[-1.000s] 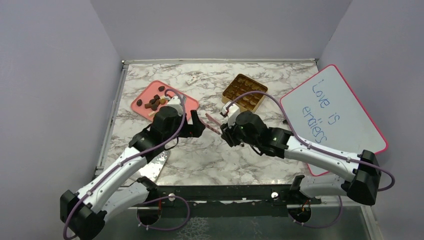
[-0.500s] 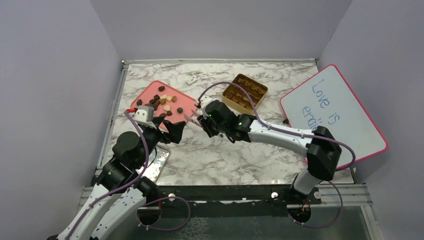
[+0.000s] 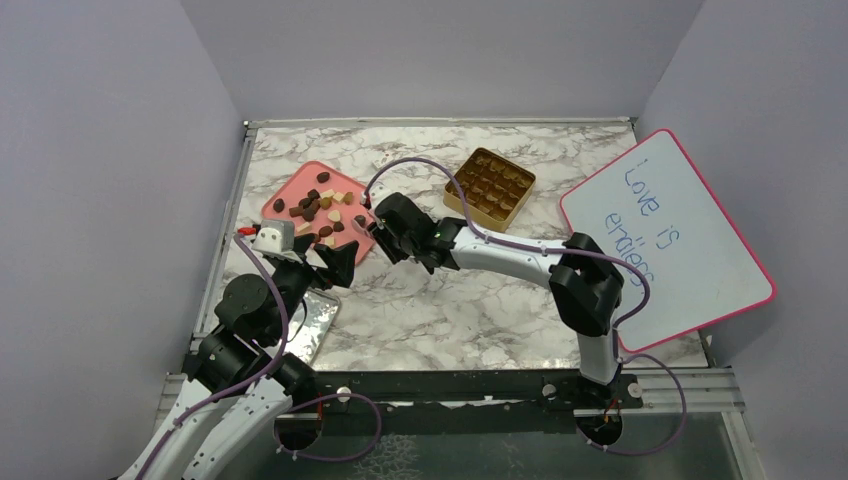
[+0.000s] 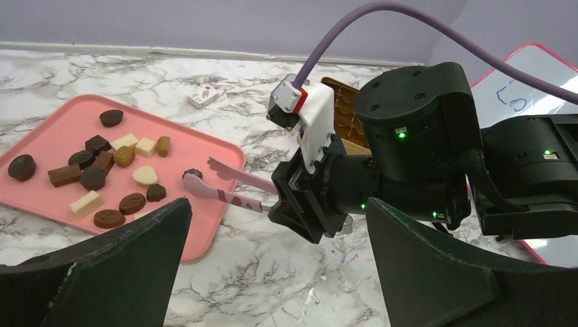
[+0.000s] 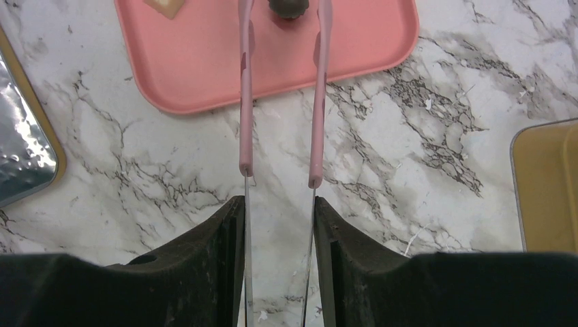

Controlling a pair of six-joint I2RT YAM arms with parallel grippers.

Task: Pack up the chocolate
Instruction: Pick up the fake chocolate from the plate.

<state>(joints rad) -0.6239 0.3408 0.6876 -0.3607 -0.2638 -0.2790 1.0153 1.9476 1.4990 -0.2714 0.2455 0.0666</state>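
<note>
Several small pieces of chocolate [image 3: 318,208], dark brown, tan and cream, lie on a pink tray [image 3: 290,190]. My right gripper [image 3: 388,238] is shut on pink tweezers [image 4: 228,185], whose tips reach over the tray's near corner. A dark chocolate [image 5: 290,7] sits between the two tweezer arms [image 5: 245,82], which stand apart. In the right wrist view my gripper [image 5: 278,204] clamps the tweezers' metal legs. My left gripper [image 3: 335,263] hangs wide open just in front of the tray, holding nothing [image 4: 276,272]. The gold gridded box [image 3: 490,185] stands further right.
A whiteboard [image 3: 665,235] with blue writing lies at the right. A silver foil lid [image 3: 315,325] rests near the left arm. A small white tag [image 4: 203,97] lies behind the tray. The right arm's purple cable [image 4: 382,20] arcs above the table.
The right arm swung left, carrying the tweezers from the table's middle to the tray's corner. The left arm rose and moved to the left and its jaws stayed wide open.
</note>
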